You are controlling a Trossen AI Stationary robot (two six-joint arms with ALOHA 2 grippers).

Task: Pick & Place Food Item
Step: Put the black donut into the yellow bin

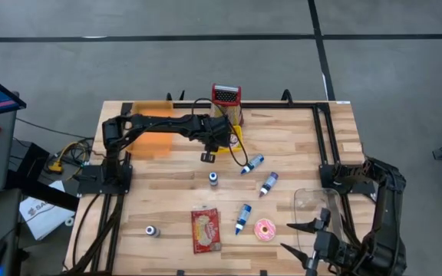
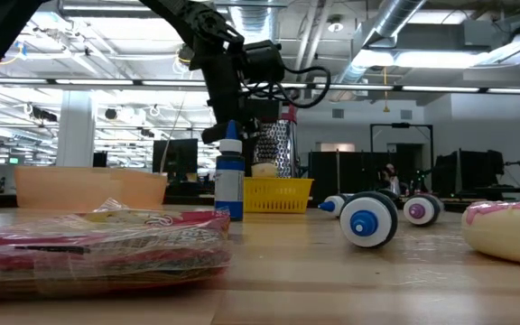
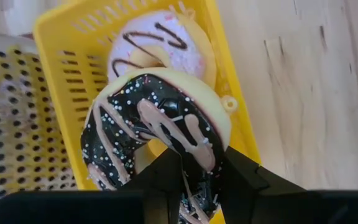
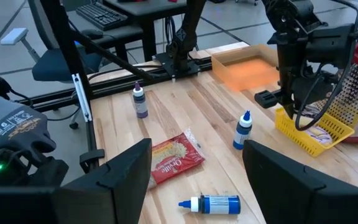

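So the left claw [image 3: 197, 180] is out over the small yellow plastic basket [image 3: 241, 118] at about 12 o'clock on the wooden desk [image 1: 167, 192], right in front of the metal box grater with the red handle [image 1: 226, 95]. It's pinching the chocolate-glazed donut with pink drizzle and sprinkles [image 3: 154, 124] by the rim, fingers narrow, one either side of the ring wall, so the donut hangs roughly flat instead of on edge. Makes sense to me: flat is probably how it goes into that narrow basket next to the white-frosted donut with chocolate stripes [image 3: 157, 46] already sitting in there. From the left wrist view the chocolate one looks partway into the basket, touching or nearly touching the other donut, can't tell which.

Right claw [image 1: 313, 245] is parked at roughly 5 o'clock near the desk edge, fingers spread wide, holding nothing.

Rest of the stuff is loose around the middle: a pink-frosted donut [image 1: 265, 229], a red snack packet [image 1: 205, 229], and several little blue-and-white bottles [image 1: 268, 183].

My guess is the drop is next.
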